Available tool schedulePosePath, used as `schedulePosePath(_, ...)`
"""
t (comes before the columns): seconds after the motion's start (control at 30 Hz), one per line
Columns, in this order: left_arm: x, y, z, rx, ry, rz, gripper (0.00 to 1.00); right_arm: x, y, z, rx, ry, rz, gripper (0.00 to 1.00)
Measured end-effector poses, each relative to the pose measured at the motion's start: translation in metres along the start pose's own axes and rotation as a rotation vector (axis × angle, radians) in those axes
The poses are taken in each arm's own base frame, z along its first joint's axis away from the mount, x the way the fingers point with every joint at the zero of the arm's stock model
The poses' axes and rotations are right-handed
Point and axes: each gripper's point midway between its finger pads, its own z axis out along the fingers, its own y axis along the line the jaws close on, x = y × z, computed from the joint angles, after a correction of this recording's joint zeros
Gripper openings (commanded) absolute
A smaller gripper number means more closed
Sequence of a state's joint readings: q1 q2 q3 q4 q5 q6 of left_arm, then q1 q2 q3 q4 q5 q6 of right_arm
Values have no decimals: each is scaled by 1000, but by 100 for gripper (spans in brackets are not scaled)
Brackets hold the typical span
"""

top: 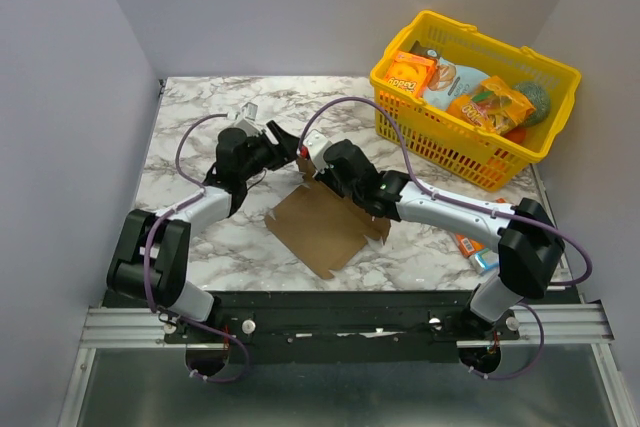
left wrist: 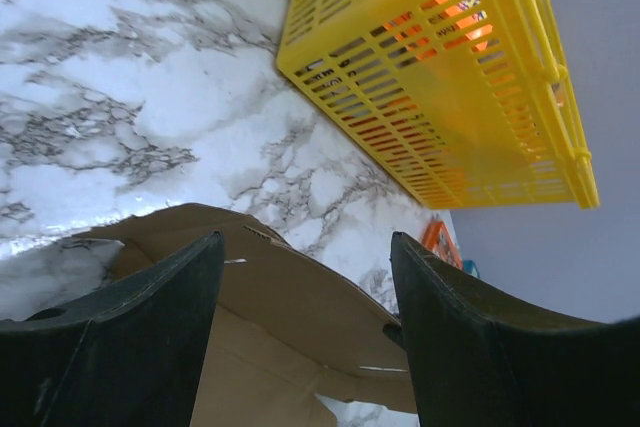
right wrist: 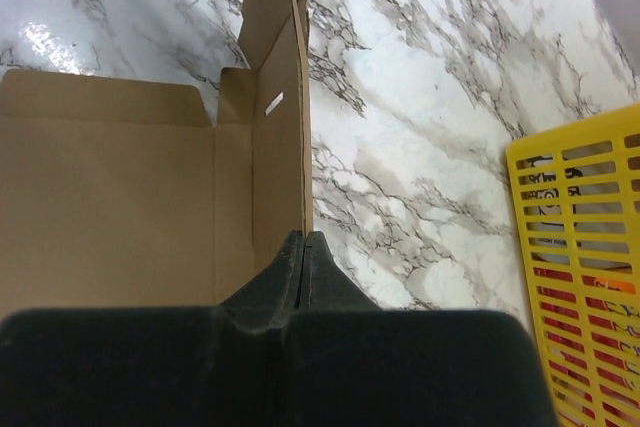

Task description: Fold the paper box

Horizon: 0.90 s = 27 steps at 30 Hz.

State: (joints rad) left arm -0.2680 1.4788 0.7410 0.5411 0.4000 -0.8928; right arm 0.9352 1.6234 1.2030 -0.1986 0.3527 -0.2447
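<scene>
The paper box (top: 325, 222) is a plain brown cardboard blank lying mostly flat on the marble table in the middle of the top view. Its far side flap (right wrist: 280, 137) stands upright. My right gripper (right wrist: 305, 239) is shut on the thin edge of that flap, seen from above at the blank's far corner (top: 312, 169). My left gripper (top: 285, 152) hovers just left of it, open, with its two dark fingers (left wrist: 150, 317) apart over a curved cardboard flap (left wrist: 300, 297) and nothing pinched between them.
A yellow slatted basket (top: 470, 97) filled with snack packs stands at the back right, and its wall fills the right of both wrist views (left wrist: 450, 77) (right wrist: 580, 267). A small orange packet (top: 470, 245) lies on the table beside the right arm.
</scene>
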Motion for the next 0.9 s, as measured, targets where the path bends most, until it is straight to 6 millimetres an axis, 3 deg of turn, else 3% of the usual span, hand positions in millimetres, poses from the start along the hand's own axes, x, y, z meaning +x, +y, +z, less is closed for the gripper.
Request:
schedulePosePath(0.27,23,-1,8,31,69,-89,67,1,-1,1,10,2,0,1)
schedulePosePath(0.5,31,-4,14,56,92,-135,40,1,-2,2,14,3,0,1)
schedulePosePath(0.6,32,-5,16,74,96,-151,36,1,-2,2,13,4,0,3)
schedulePosePath(0.8,32,-9,19,114,87,-176,24,1,-2,2,13,4,7,15)
schedulePosePath(0.9,33,-9,20,120,89,-184,20,1,0,2,6,4,22,27)
